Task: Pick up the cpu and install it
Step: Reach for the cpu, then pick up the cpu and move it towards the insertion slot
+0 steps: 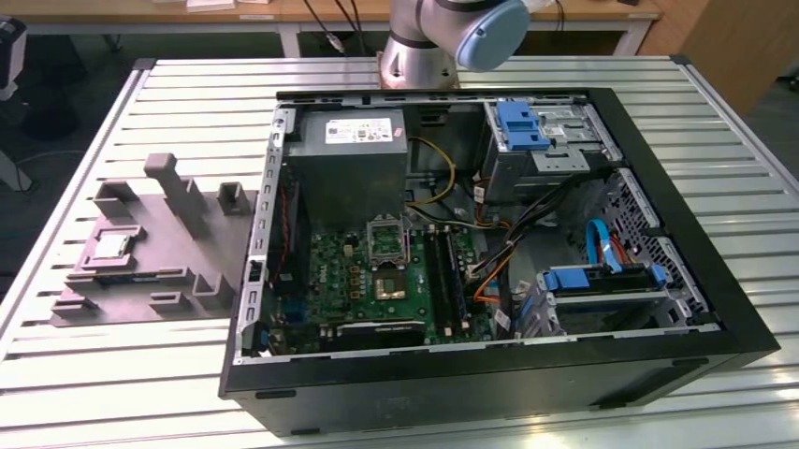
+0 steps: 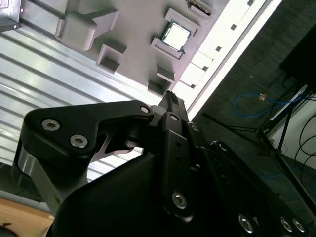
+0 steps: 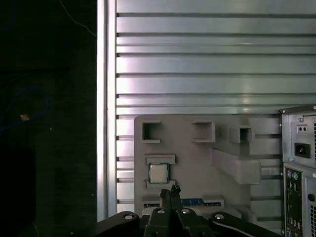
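Observation:
The cpu is a small silver-grey square lying flat in a recess of the grey moulded tray, which sits at the exterior view's left of the open computer case. Both wrist views look down on the cpu in the tray. My gripper hangs well above the tray. Its black fingers are pressed together with nothing between them, and the tips appear just beside the cpu. The motherboard socket lies inside the case, with its metal bracket standing open.
The black case lies open on a slatted metal table. A grey power supply, blue drive brackets and loose cables fill it. Upright blocks rise from the tray. The table edge runs close by the tray.

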`<state>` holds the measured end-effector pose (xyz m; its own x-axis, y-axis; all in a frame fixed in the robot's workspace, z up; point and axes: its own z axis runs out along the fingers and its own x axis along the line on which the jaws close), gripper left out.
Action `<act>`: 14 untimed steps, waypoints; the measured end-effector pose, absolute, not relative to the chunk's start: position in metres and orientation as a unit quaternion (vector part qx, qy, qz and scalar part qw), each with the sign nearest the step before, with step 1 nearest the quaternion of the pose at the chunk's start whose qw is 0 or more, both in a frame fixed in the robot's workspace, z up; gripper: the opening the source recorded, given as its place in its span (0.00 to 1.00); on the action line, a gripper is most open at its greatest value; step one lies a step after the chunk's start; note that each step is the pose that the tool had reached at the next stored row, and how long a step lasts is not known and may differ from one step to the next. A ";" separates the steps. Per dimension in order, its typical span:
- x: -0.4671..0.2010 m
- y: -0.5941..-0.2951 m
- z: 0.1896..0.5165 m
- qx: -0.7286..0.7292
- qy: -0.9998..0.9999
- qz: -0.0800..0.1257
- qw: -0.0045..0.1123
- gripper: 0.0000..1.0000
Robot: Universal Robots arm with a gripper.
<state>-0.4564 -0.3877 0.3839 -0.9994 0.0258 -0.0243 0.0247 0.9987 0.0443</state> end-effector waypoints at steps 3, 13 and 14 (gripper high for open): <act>-0.461 -0.388 0.384 0.013 1.000 0.022 0.012 0.11; -0.461 -0.388 0.384 0.013 1.000 0.022 0.012 0.11; -0.462 -0.388 0.384 0.013 1.000 0.022 0.012 0.11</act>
<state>-0.4615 -0.3877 0.3838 -0.9994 0.0257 -0.0243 0.0246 0.9987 0.0443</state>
